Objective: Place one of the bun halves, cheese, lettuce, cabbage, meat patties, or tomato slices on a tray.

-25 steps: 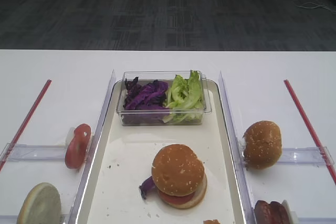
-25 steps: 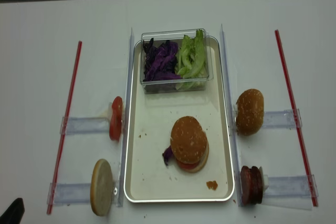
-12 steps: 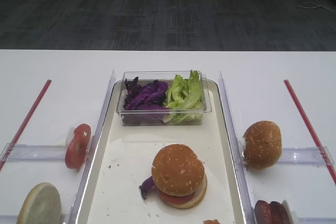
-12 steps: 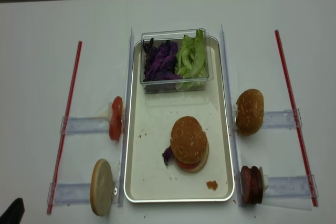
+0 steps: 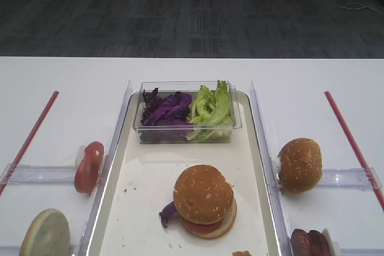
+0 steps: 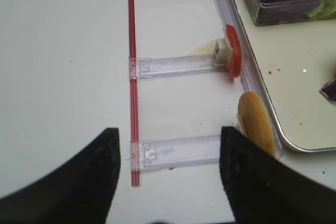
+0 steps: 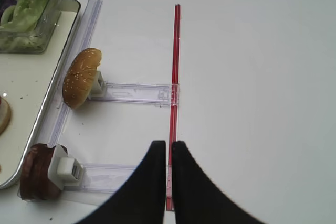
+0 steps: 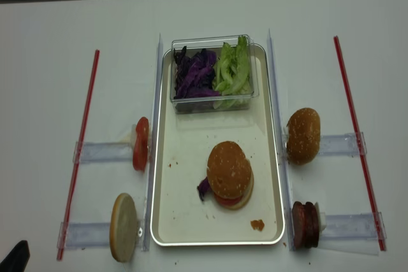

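On the white bench, the right end effector has just closed empty, fingers together, well apart from the assembled burger on the tray. The burger hasn't moved, so placement looks finished. The left end effector stands partly open, empty.

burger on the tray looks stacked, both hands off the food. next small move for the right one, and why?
Probably open the right hand and ease it toward the meat patties. It is shut on nothing, above the red strip outside the tray; the patties stand on edge in their holder close on its left, nearer than the spare bun top.
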`<action>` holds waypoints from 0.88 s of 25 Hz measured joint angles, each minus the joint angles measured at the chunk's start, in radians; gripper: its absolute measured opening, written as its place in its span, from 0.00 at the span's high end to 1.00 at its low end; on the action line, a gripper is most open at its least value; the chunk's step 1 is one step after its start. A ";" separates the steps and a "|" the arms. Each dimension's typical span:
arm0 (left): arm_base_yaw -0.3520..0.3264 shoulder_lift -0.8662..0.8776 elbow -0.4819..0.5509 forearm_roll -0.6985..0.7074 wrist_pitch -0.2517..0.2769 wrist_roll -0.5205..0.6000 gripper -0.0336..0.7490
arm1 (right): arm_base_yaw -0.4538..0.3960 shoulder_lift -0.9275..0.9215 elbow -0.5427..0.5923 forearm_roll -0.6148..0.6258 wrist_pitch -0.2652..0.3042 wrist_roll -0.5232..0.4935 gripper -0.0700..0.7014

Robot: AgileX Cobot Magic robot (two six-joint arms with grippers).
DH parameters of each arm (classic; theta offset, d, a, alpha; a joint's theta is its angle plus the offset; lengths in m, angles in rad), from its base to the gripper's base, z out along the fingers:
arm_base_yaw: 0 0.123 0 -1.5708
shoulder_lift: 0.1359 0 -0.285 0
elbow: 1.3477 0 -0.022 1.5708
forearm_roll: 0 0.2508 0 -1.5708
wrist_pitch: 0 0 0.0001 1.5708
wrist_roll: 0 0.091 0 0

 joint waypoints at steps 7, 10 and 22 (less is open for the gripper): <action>0.000 0.000 0.000 0.000 0.000 0.000 0.45 | 0.000 0.000 0.000 0.000 0.000 0.000 0.85; 0.000 0.000 0.000 0.000 0.000 0.000 0.45 | 0.000 0.000 0.000 0.000 0.000 0.000 0.85; 0.000 0.000 0.000 0.000 0.000 0.000 0.45 | 0.000 0.000 0.000 0.000 0.000 0.000 0.85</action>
